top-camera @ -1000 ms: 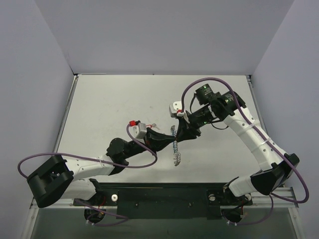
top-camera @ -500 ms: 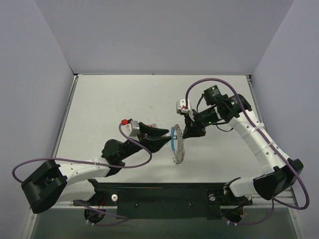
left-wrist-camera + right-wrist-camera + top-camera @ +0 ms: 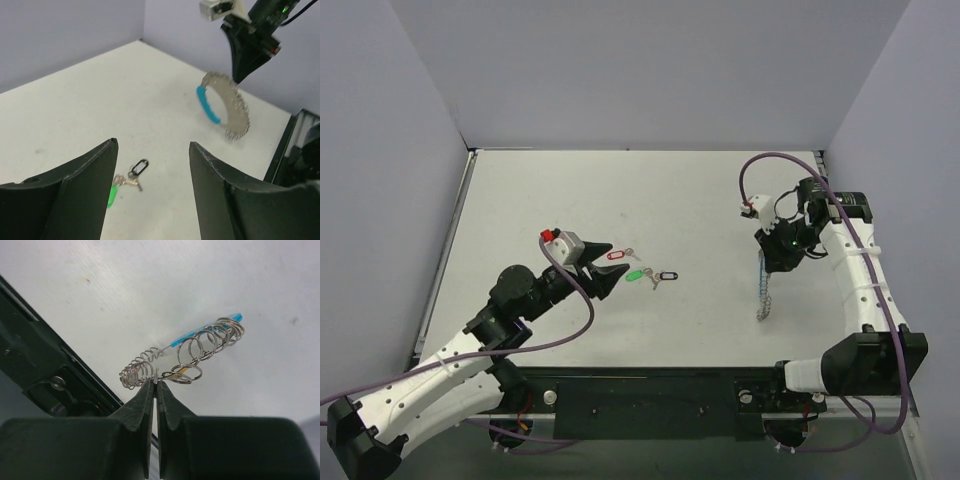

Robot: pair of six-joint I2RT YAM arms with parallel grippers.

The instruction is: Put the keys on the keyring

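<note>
Three keys lie mid-table: a red-tagged key (image 3: 616, 254), a green-tagged key (image 3: 635, 274) and a black-tagged key (image 3: 667, 275). My left gripper (image 3: 606, 271) stands open just left of them with nothing between its fingers; in its wrist view the black-tagged key (image 3: 138, 167) and the green tag (image 3: 111, 196) lie below the left gripper (image 3: 152, 145). My right gripper (image 3: 766, 263) is shut on the keyring (image 3: 762, 296), which hangs from it at the right. The right gripper (image 3: 156, 383) pinches a wire loop of the coiled keyring (image 3: 192, 347) with its blue segment (image 3: 200, 333). A sliver of yellow (image 3: 182, 368) shows among the coils.
The black rail (image 3: 650, 395) with the arm bases runs along the near edge. Grey walls close in the white table (image 3: 570, 200) at the back and sides. The rail's edge (image 3: 45, 365) shows to the left of the hanging keyring in the right wrist view.
My left gripper has opened, let go at the keyring and drawn back to the left. My right arm has carried the keyring off to the right, and the keys on the table have come into view.
</note>
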